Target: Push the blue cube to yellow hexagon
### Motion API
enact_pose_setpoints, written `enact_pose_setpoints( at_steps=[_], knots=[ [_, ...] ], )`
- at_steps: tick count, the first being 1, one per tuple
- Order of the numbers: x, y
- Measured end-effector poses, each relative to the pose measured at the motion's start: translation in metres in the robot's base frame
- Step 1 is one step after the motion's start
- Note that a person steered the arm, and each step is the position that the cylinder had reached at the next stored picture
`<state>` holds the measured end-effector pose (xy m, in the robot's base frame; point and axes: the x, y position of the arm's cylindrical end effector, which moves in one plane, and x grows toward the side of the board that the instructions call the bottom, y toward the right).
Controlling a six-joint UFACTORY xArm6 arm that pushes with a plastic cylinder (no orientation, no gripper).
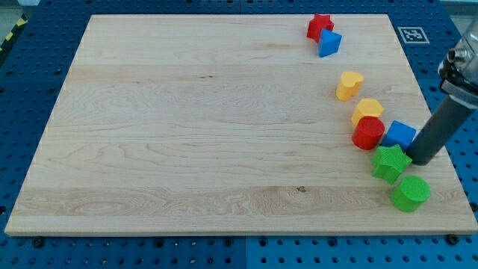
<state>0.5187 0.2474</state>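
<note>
Camera view: my tip (419, 160) holds nothing, pressed against the blue cube's (399, 134) lower-right side; the yellow hexagon (367, 110) lies just up-left, beyond the red cylinder (368, 133), near the view's right.

Our tip (420, 159) sits just right of the blue cube (399, 134). The red cylinder (368, 133) touches the cube's left and lies beside the way to the yellow hexagon (367, 110); the green star (390, 162) crowds below. The bench (187, 134) lies open leftward.
</note>
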Motion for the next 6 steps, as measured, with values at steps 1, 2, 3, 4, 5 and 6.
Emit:
enact_pose_setpoints(
  at_steps=[1, 2, 3, 4, 5, 6],
  knots=[
    [-0.021, 0.0],
    [-0.032, 0.007],
    [-0.021, 0.044],
    [-0.004, 0.049],
    [-0.004, 0.016],
    [-0.004, -0.018]
  ],
)
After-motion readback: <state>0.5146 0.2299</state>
